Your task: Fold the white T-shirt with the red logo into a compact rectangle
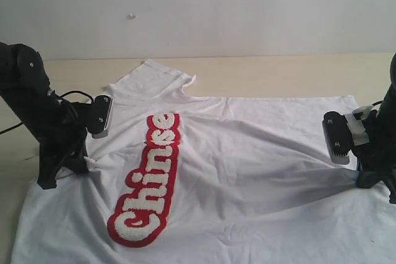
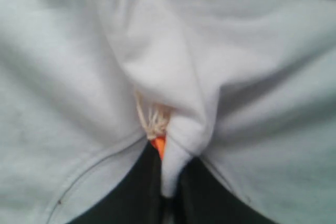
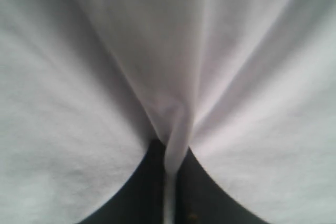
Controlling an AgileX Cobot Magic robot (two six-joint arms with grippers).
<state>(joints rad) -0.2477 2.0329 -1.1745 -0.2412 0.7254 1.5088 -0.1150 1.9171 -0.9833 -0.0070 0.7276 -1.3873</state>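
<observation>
The white T-shirt (image 1: 247,171) lies spread sideways on the table, one sleeve (image 1: 151,78) pointing to the back. The red logo (image 1: 148,180) reading "Chinse" runs as a strip down its left part. My left gripper (image 1: 68,168) is down at the shirt's left edge, shut on a pinch of collar cloth (image 2: 176,150) beside the small orange tag (image 2: 159,144). My right gripper (image 1: 368,174) is down at the shirt's right edge, shut on a thin fold of hem cloth (image 3: 176,145). Cloth hides most of both jaws in the wrist views.
The beige table (image 1: 278,72) shows bare behind the shirt, up to a white wall (image 1: 216,4). A black cable (image 1: 74,95) loops behind the left arm. The shirt's near edge runs out of the exterior view.
</observation>
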